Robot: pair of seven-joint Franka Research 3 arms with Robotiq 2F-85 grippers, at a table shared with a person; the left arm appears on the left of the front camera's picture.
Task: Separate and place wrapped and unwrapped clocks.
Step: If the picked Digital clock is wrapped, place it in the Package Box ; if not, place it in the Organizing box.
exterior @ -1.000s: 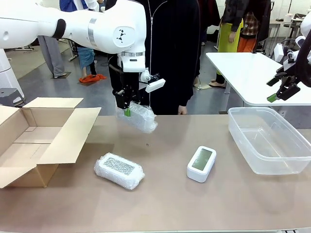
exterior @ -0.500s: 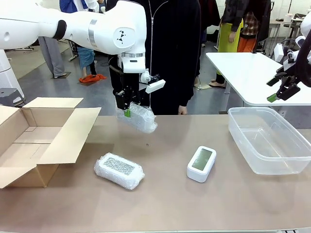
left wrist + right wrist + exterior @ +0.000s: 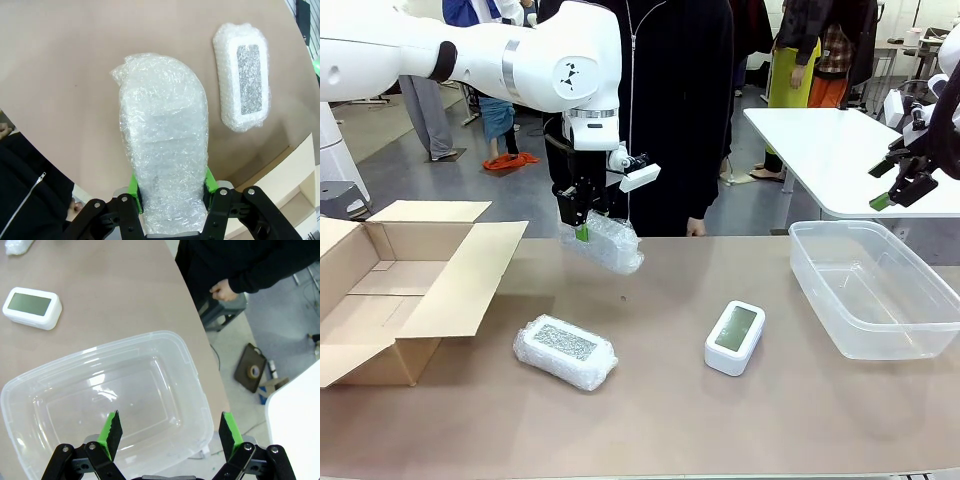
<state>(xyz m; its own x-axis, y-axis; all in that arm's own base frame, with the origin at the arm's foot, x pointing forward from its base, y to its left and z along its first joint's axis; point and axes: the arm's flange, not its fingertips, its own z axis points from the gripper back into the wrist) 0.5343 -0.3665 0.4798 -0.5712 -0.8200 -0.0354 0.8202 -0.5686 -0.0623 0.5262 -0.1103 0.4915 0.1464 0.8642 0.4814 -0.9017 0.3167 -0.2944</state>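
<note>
Sorting looks barely begun: the cardboard box [image 3: 390, 290], seemingly empty though partly hidden, and the clear tub [image 3: 817, 272] hold nothing. The left gripper [image 3: 582, 228] clamps one wrapped bundle [image 3: 608, 245] above the table [image 3: 720, 420]; the right gripper [image 3: 167, 435] gapes over the tub. The second bundle [image 3: 565, 352] and the bare clock [image 3: 735, 337] lie unsorted.

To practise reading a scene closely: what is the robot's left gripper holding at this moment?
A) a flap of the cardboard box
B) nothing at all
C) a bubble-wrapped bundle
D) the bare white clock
C: the left gripper clamps a bubble-wrapped bundle from both sides, lifted above the table, while the bare white clock lies untouched on the table.
</note>
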